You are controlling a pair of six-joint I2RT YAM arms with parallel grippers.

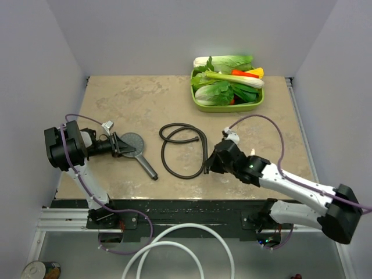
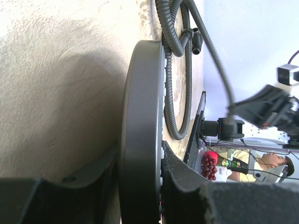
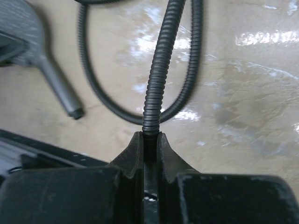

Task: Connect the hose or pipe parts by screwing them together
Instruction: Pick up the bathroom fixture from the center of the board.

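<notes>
The left claw (image 1: 118, 145) is clamped on the round face of the dark grey shower head with a handle (image 1: 135, 145), at the left of the tan stone table (image 1: 128, 99). The right claw (image 3: 149, 140) is pinched tight on the long thin black bendy hose (image 3: 160, 74). At the back edge, just right of centre, a green plastic tray (image 1: 228, 108) holds leafy greens and bright vegetables (image 1: 224, 87).

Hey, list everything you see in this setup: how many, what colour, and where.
dark grey hand shower head with round disc face: one, dark grey, table's left
black corrugated flexible hose: one, black, coiled mid-table
green plastic tray: one, green, back edge, just right of centre
vegetables: several, mostly green, in tray
thick white hose: one, white, below table's near edge
tin can: one, bottom left
beige stone-patterned table: one
purple cables: two, along arms
left gripper: black, shut on shower head's disc
right gripper: black, shut on hose
</notes>
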